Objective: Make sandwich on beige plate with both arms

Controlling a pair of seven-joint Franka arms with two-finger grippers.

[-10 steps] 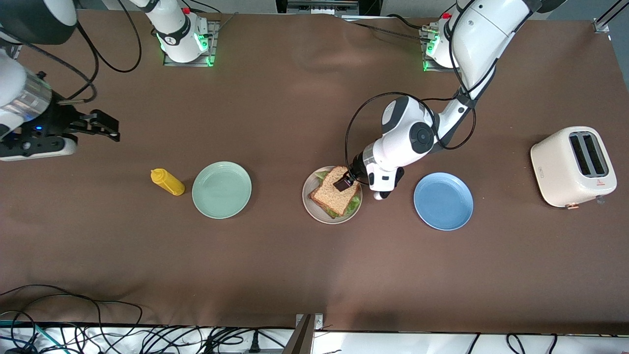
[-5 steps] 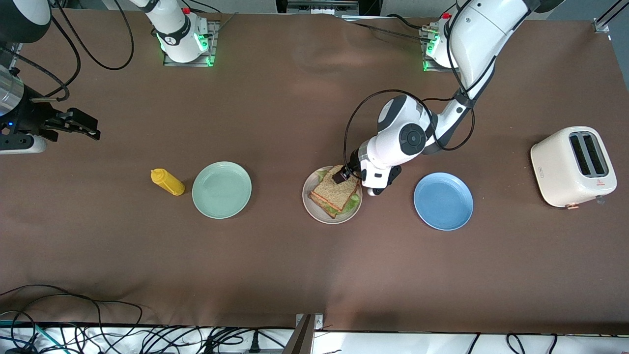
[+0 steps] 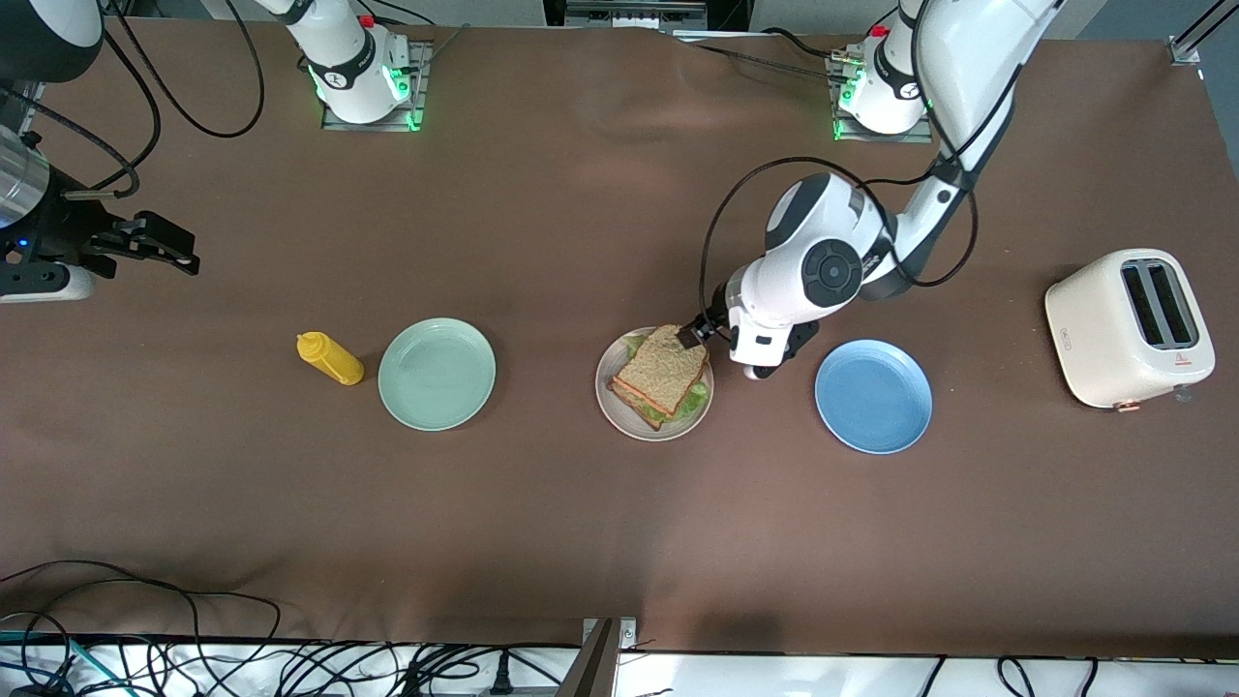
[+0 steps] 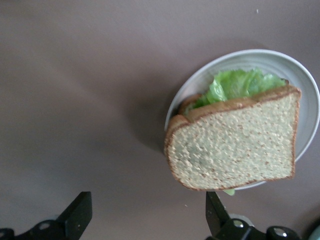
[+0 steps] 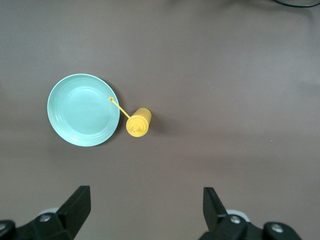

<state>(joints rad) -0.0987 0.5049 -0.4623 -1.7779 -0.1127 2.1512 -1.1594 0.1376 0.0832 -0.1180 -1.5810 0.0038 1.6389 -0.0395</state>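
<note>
The beige plate (image 3: 607,402) holds the sandwich (image 3: 661,377): brown bread on top, lettuce (image 4: 239,84) ruffling out at the edges and an orange-red layer showing along the side nearer the front camera. It sits mid-table between the mint plate (image 3: 437,374) and the blue plate (image 3: 873,395), both bare. A yellow bottle (image 3: 329,357) stands just beside the mint plate, toward the right arm's end. The left gripper (image 3: 699,332) hangs with its jaws wide apart and nothing between them, at the sandwich's edge toward the left arm's base; a second ago it was over the top slice, and it has since drawn back off it. The right gripper (image 3: 169,249), also spread wide and empty, has pulled farther toward its own end of the table. A brown cloth (image 3: 542,523) covers the table; a cream toaster (image 3: 1129,327) stands at the left arm's end, and cables (image 3: 145,649) trail along the edge nearest the camera.
</note>
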